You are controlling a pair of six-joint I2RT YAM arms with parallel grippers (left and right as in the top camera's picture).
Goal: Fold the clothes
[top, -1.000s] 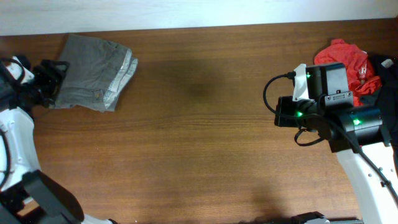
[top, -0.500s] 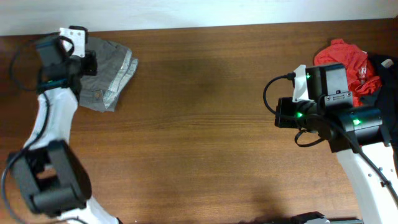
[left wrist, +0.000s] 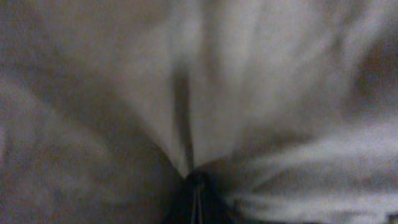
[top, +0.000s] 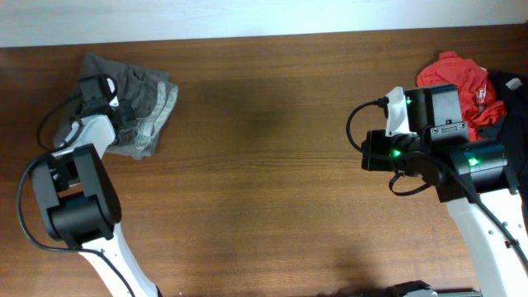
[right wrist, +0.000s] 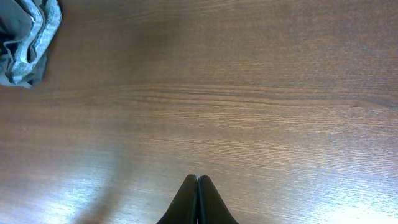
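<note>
1. The shorts (top: 140, 99) sit bunched up at the far left corner of the worktop (top: 264, 190). They are grey-olive, with a paler edge showing along their right side.
2. The left pincer (left wrist: 196, 182) is right down in them. Blurred fabric fills its whole wrist view, and the creases run in towards the tips, which are pressed together on a pinch of the cloth.
3. From overhead, the left arm (top: 92, 132) comes up from its base at the near left edge. It bends over the left half of the shorts, with the wrist lying across the fabric.
4. Over to the right pincer (right wrist: 196, 186): fingers tight together, nothing between them, hanging over bare wood. It is well apart from the shorts, which only peek into the top left corner of its wrist view.
5. The right arm (top: 445, 157) is folded at the right side with green lights glowing. A red cloth (top: 454, 74) is heaped just behind it at the far right corner.
</note>
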